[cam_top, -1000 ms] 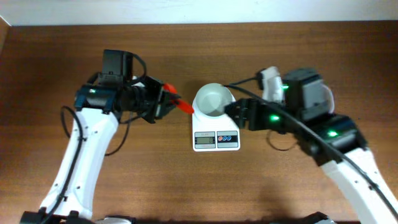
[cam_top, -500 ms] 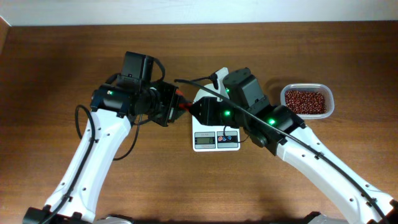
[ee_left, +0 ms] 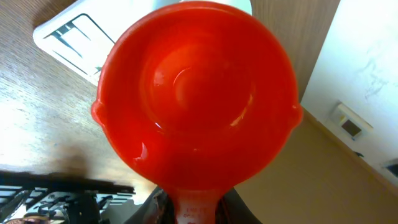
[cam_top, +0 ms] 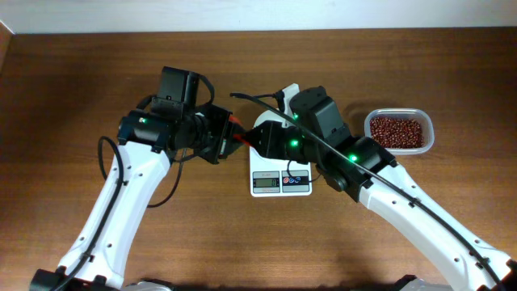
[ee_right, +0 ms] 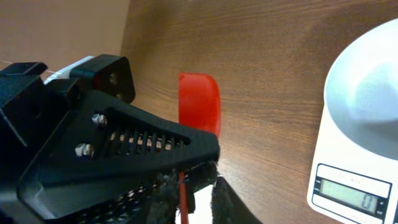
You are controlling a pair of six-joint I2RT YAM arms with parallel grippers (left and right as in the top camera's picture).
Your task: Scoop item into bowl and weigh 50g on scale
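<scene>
An empty red scoop (ee_left: pixel 196 93) is held by its handle in my left gripper (ee_left: pixel 194 202), just left of the scale (cam_top: pixel 281 182). My right gripper (ee_right: pixel 189 199) has reached across the scale to it. Its fingers stand close on either side of the thin red handle, with a small gap on one side, so I cannot tell whether they press it. In the right wrist view the white bowl (ee_right: pixel 367 81) sits on the scale (ee_right: pixel 354 186). From overhead my right arm hides most of the bowl. Dark red beans (cam_top: pixel 396 131) fill a clear tub at the right.
The clear plastic tub (cam_top: pixel 429 133) stands on the brown wooden table to the right of the scale. My right arm crosses above the scale. A pale wall edge (cam_top: pixel 258 16) runs along the back of the table.
My right arm swung left across the scale to the scoop, uncovering the bean tub, and its jaws narrowed around the handle. The left arm shifted slightly right, still holding the scoop.
</scene>
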